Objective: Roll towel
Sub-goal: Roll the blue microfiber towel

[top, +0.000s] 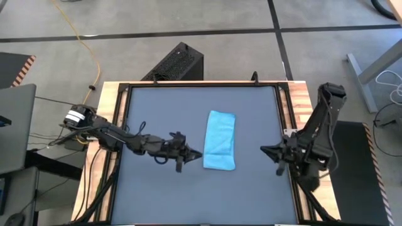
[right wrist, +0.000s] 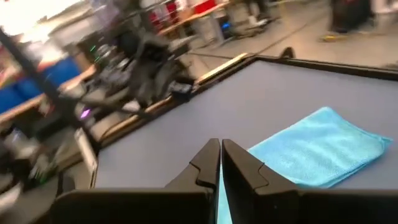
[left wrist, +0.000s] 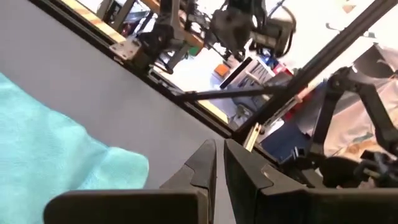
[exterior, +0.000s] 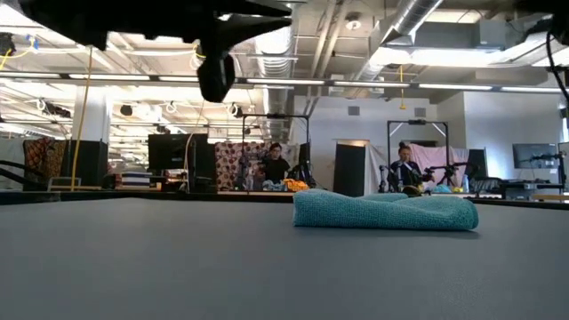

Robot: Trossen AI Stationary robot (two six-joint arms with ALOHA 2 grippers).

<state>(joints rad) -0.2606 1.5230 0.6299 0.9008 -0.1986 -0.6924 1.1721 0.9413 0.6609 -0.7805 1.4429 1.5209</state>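
The sky-blue towel (top: 221, 141) lies on the dark grey tabletop (top: 157, 113), right of its middle. It is folded into a long narrow strip running from the far side to the near side, and in the low view the towel (exterior: 384, 212) shows as a flat stack of layers. My left gripper (top: 200, 154) is shut, held level just left of the towel's near end, above the table. Its own view shows the towel (left wrist: 56, 155) beside the shut fingers (left wrist: 219, 158). My right gripper (top: 262, 149) is shut near the table's right edge, pointing toward the towel (right wrist: 317, 149).
A wooden frame (top: 295, 100) borders the table. A black box (top: 178, 63) stands on the floor beyond the far edge, and a laptop (top: 16, 125) sits off the left side. In the low view people sit far back in the room (exterior: 276, 164). Bare tabletop lies left of the towel.
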